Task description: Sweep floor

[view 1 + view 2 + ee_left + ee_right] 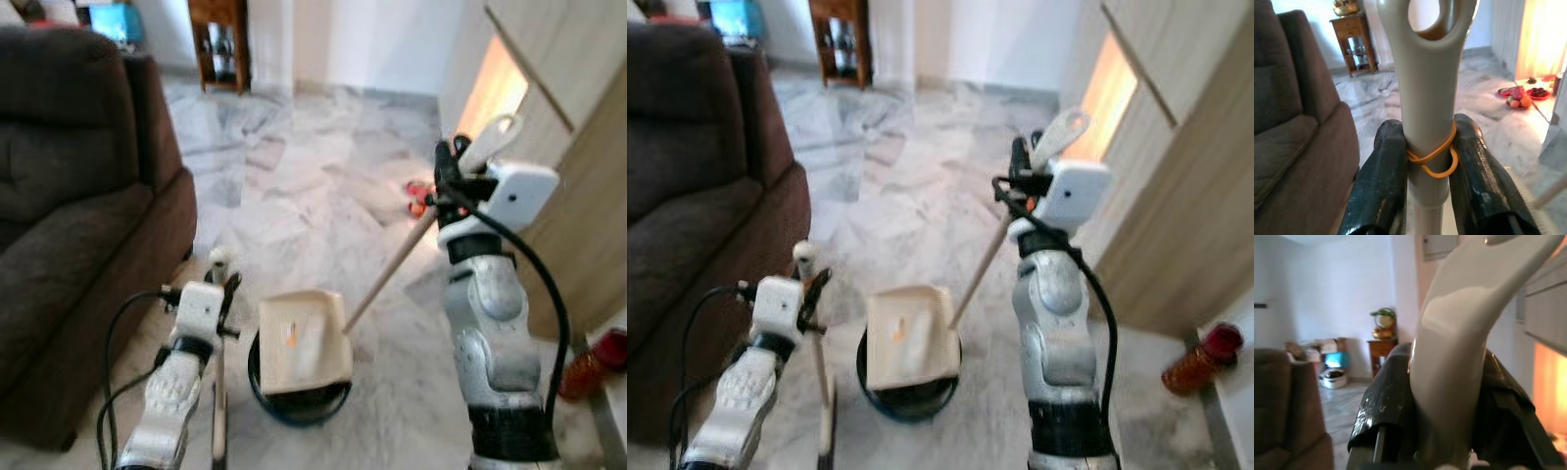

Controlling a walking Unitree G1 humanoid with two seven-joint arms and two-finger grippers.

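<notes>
Right hand clamped on dustpan handle, upper right of frame; left hand clamped on broom handle, lower left. Dustpan sits tipped over dark bin, bottom center; shaft runs diagonally toward upper right. Risk: orange bit, prob. debris, spills if pan tilts off rim.

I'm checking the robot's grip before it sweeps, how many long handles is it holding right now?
2. The left gripper is shut on the broom handle, low beside the sofa. The right gripper is shut on the dustpan handle, which slants down to the dustpan over the black bin.
</notes>
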